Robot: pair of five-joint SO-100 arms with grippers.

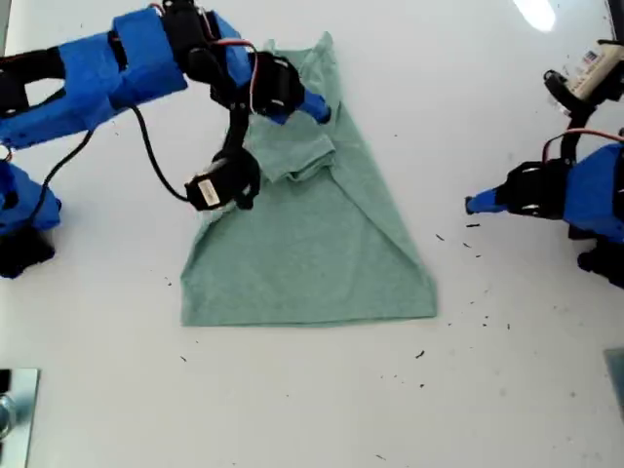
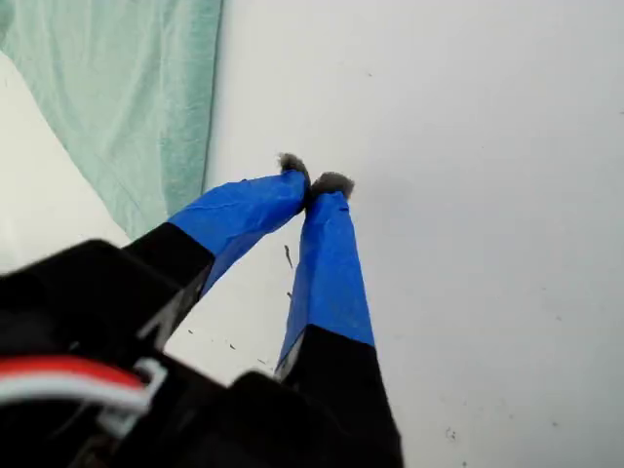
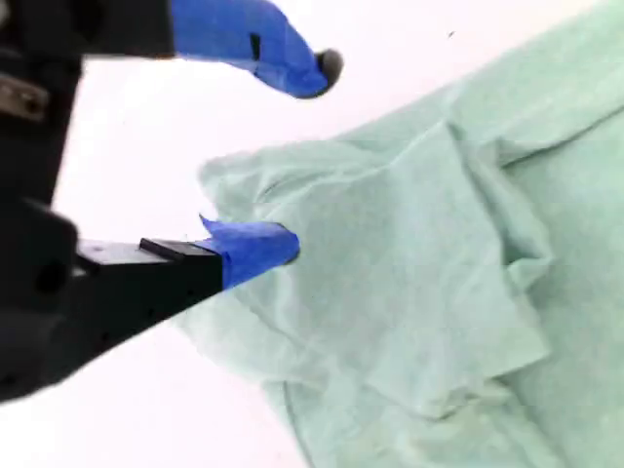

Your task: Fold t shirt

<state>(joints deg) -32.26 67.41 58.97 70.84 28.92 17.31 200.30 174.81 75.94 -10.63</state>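
The pale green t shirt [image 1: 312,244] lies on the white table, its hem toward the exterior view's bottom. One side is folded in on a slant, and a sleeve lies doubled over near the top. My second gripper [image 1: 312,107] hangs open over the shirt's upper part. In the second wrist view the second gripper [image 3: 307,156] has one fingertip [image 3: 283,244] at the crumpled t shirt [image 3: 439,273] and the other above bare table. My first gripper [image 1: 475,204] is shut and holds nothing, off the shirt at the exterior view's right. The first wrist view shows the first gripper [image 2: 314,183] over table, with the t shirt [image 2: 127,97] beyond.
The second arm's black cable [image 1: 156,161] loops over the table beside the shirt. A metal object [image 1: 15,405] sits at the exterior view's bottom left corner. Small dark specks [image 1: 478,312] dot the table near the first arm.
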